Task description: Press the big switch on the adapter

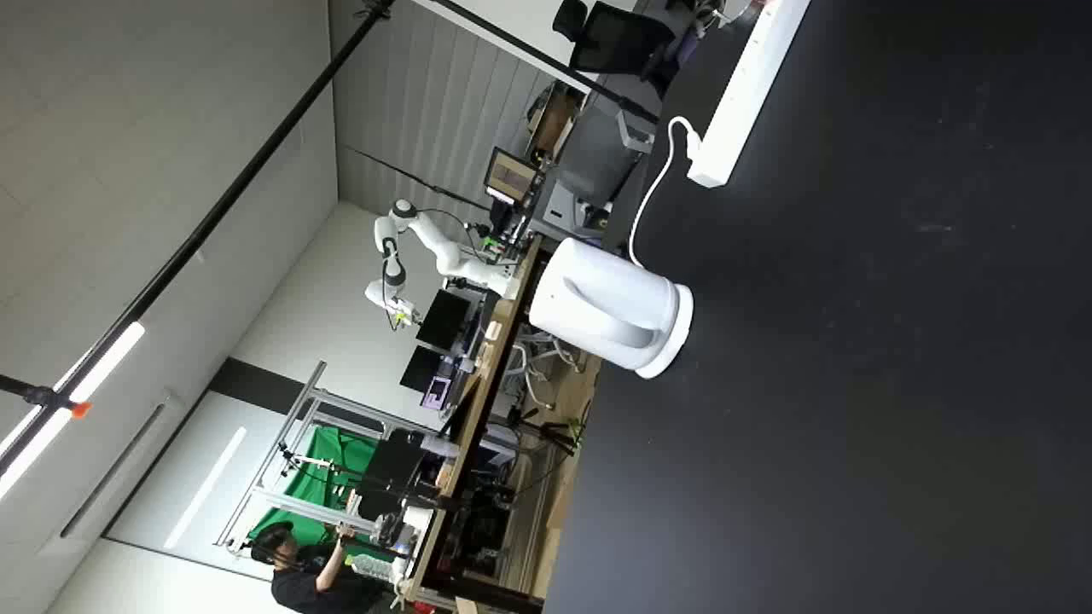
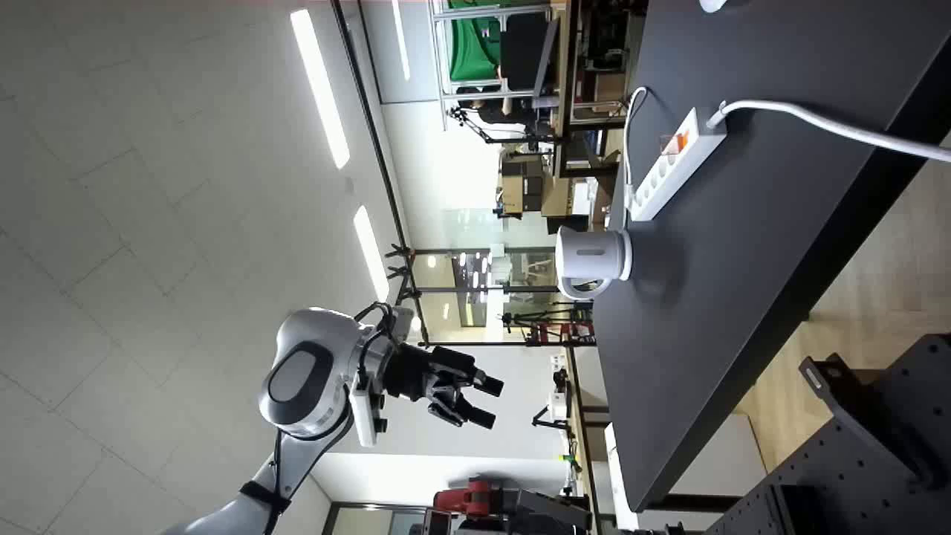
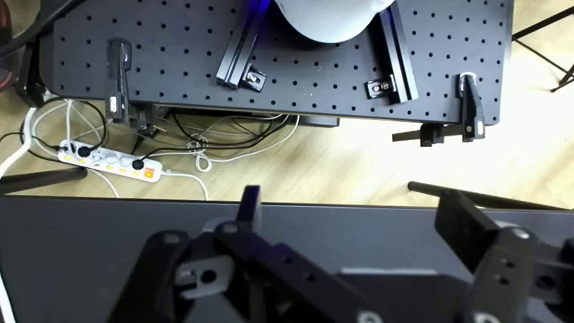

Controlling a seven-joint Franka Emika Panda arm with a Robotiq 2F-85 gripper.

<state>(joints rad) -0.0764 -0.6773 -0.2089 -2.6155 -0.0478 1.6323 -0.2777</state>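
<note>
On the table (image 1: 836, 384) in an exterior view, you see the white adapter (image 1: 747, 94) near the rounded appliance (image 1: 610, 303). In an exterior view, your gripper (image 2: 484, 402) hangs well apart from both. In the wrist view, the gripper is spread wide.

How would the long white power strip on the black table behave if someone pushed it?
The power strip lies flat and looks boxy, so it would probably slide rather than roll. Its straight, plastic-looking body seems stiff, unlikely to bend. The thick white cord at the end near the orange switch may tug it round.
</note>
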